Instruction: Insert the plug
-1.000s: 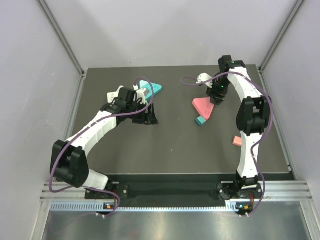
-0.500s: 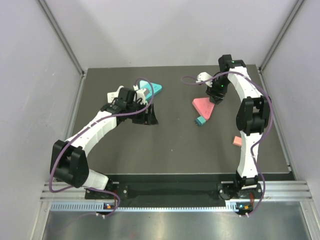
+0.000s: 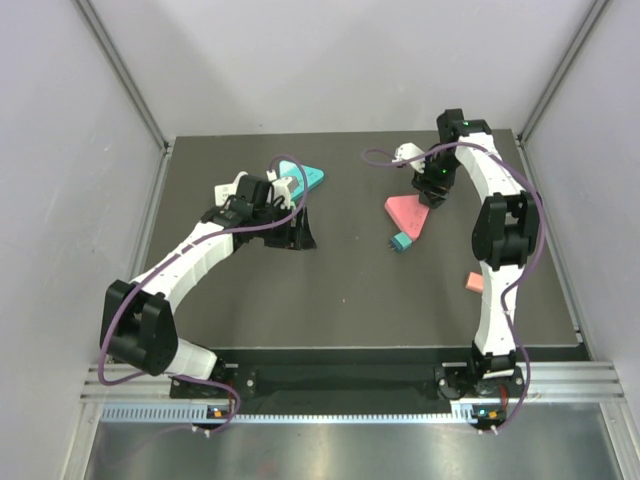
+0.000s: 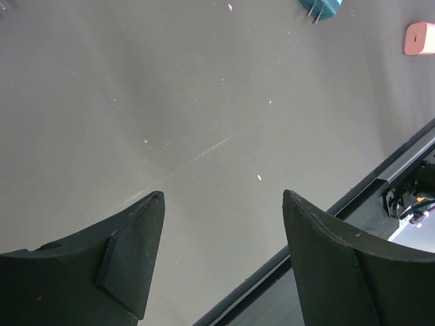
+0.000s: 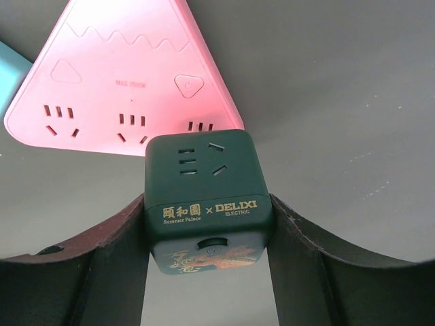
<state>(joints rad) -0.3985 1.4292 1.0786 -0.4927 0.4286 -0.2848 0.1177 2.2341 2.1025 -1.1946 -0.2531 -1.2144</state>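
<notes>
My right gripper (image 5: 208,224) is shut on a dark green cube socket (image 5: 204,173) with gold lettering, its slotted face pointing toward the camera. Just beyond the cube lies a pink triangular power strip (image 5: 122,75), also in the top view (image 3: 407,213). From above, the right gripper (image 3: 432,194) is at the strip's far right corner. A teal plug (image 3: 402,241) lies at the strip's near tip. My left gripper (image 4: 224,204) is open and empty above bare mat; from above the left gripper (image 3: 296,232) is left of centre.
A teal triangular power strip (image 3: 304,175) lies behind the left wrist. A small pink plug (image 3: 474,282) lies by the right arm, also in the left wrist view (image 4: 419,37). The table's front rail (image 4: 380,180) runs along the near edge.
</notes>
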